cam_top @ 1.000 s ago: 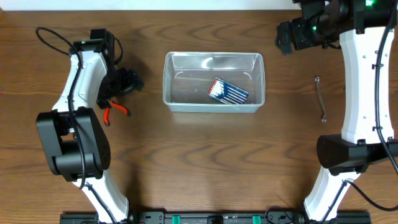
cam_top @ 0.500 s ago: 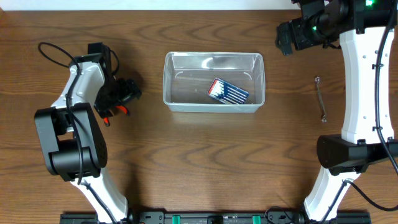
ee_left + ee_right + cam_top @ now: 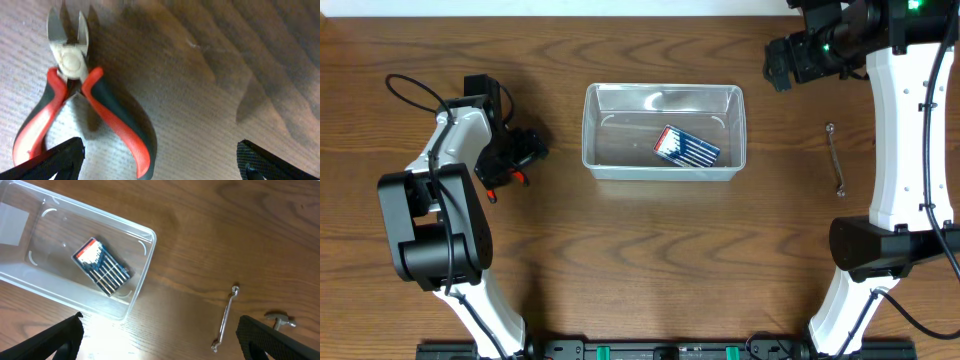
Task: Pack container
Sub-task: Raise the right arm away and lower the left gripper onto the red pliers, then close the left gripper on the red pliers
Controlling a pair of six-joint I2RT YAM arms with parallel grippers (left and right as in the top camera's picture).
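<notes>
Container [image 3: 588, 130] sits flat on the table [image 3: 650, 260] with a blue bit set [image 3: 686, 147] lying inside. My left claw [image 3: 160, 165] hangs well off to the container's left, fingers spread wide and gripping nothing, with red pliers [image 3: 70, 62] on the wood right under it. My right claw [image 3: 165, 347] is past the container's far-right corner, also spread wide and empty. A wrench [image 3: 225, 320] lies well to the container's right.

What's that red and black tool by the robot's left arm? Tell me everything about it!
It is a pair of cutting pliers. It has two short grey metal blades, slightly apart, a round pivot, and two curved red-and-black handles spread wide. It lies flat on the wooden table. The open left gripper is over its handles, not closed on them.
</notes>
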